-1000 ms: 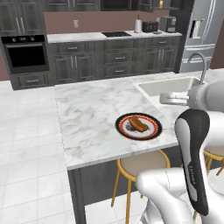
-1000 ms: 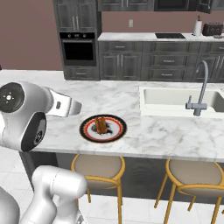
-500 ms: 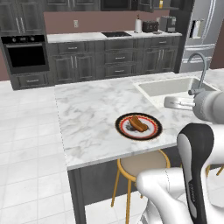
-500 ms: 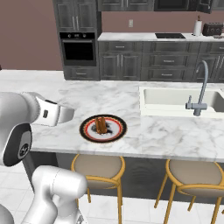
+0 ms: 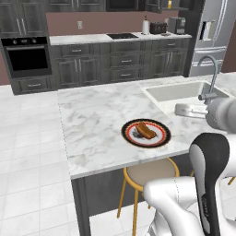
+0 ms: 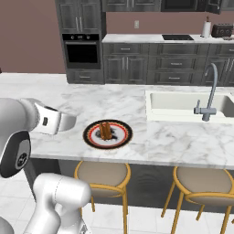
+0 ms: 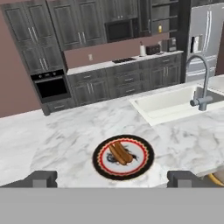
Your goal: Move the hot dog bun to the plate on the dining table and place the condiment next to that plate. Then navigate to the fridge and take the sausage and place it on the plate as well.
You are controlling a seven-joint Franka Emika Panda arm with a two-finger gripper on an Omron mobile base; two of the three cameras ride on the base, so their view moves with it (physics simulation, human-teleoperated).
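A dark-rimmed plate point(image 5: 146, 132) point(image 6: 108, 134) point(image 7: 123, 157) lies on the marble island near its front edge. The brown hot dog bun point(image 5: 145, 130) point(image 6: 106, 130) point(image 7: 120, 153) rests on it. My gripper point(image 7: 111, 178) is open and empty, its fingertips point(image 7: 43, 179) standing wide apart, and it looks down at the plate from the near side. The white hand point(image 5: 189, 109) point(image 6: 54, 121) hovers above the counter edge, apart from the plate. The condiment stands on the open shelf left of the fridge, and the sausage is out of view. The steel fridge point(image 5: 215, 32) point(image 7: 205, 37) stands at the far right of the kitchen.
A sink point(image 5: 184, 90) point(image 6: 187, 103) with a tall faucet point(image 5: 210, 78) point(image 6: 208, 93) is set in the island beside the plate. Round stools point(image 6: 103, 176) point(image 5: 150, 173) stand under the front edge. Dark cabinets and an oven point(image 6: 82, 52) line the back wall.
The arm has swung over the last second, and the hand has dropped to hover by the counter edge. The plate and the bun have not moved. The jaws stayed open.
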